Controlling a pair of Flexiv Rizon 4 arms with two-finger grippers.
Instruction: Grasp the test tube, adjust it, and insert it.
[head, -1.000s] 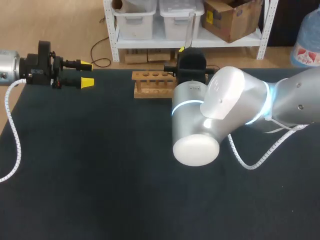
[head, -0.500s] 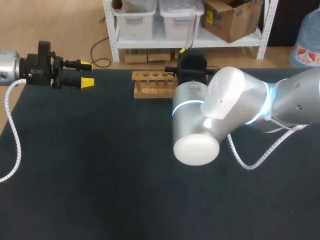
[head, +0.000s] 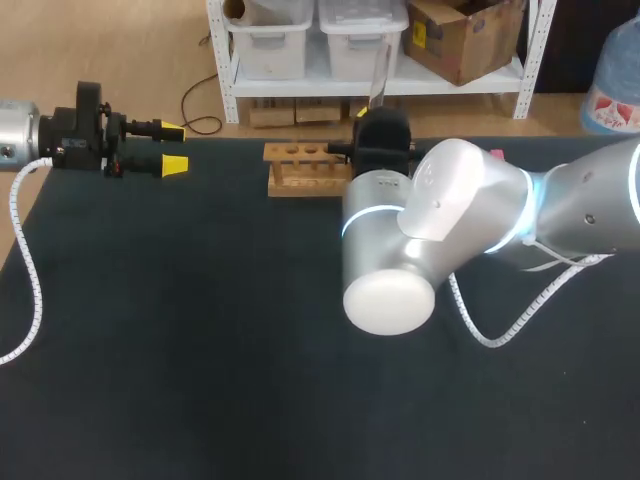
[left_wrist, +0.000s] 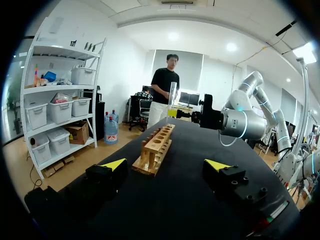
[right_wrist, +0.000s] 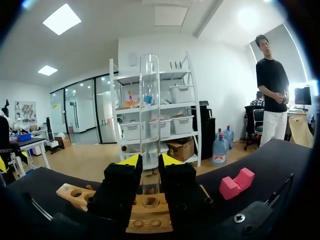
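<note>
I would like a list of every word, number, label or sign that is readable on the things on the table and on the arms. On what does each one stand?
No text can be read in these views.
On the test tube: clear glass, no marking visible.
On the wooden rack: bare wood, no print.
On the pink block: no print.
On the right arm and the left arm: no legible print.
</note>
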